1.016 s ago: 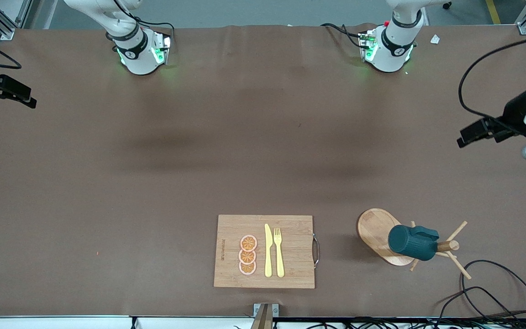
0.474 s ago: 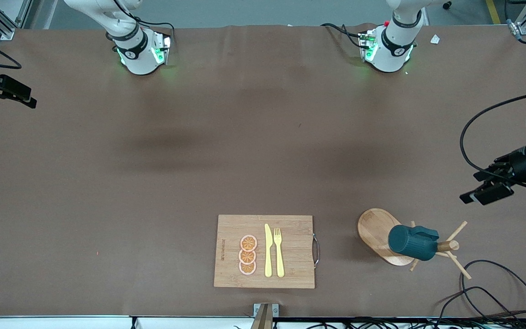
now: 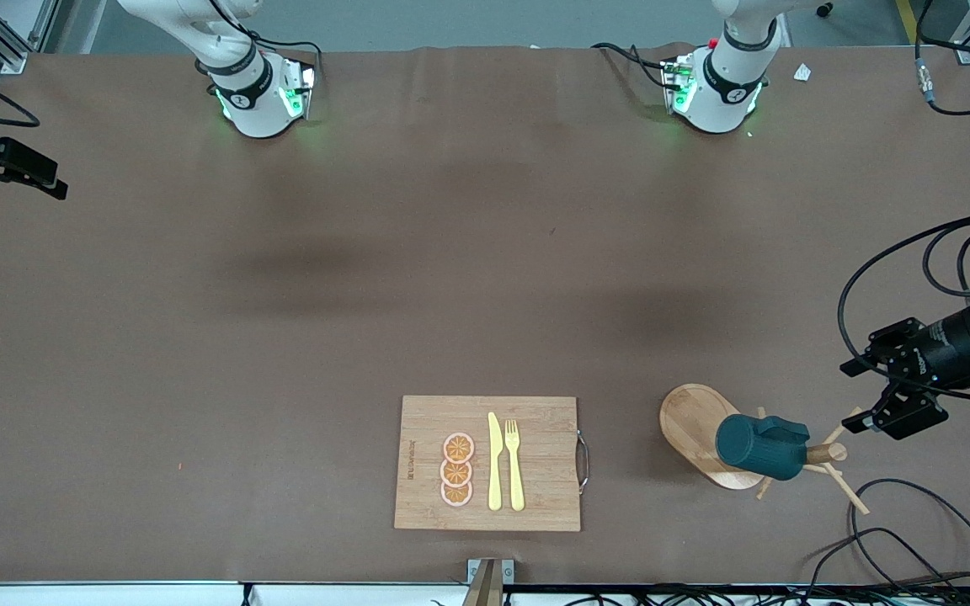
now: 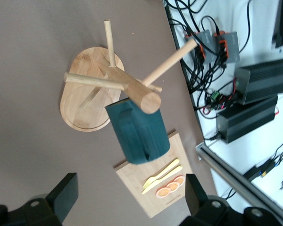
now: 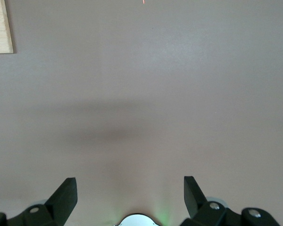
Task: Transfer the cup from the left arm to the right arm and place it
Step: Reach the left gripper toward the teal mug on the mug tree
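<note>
Cup (image 3: 761, 448): hangs on the peg stand (image 3: 695, 429), so you must lift it off.
Left gripper (image 3: 868, 396): fingers released, beside the cup.
Right gripper (image 5: 130, 197): fingers released, waiting over bare bench (image 3: 367, 252).

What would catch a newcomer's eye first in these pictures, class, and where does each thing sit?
The dark teal cup hangs on a peg of the wooden peg stand, toward the left arm's end of the table. The open left gripper hovers beside that stand, empty. A bamboo cutting board with a yellow knife, a yellow fork and three orange slices lies near the table's front edge.
</note>
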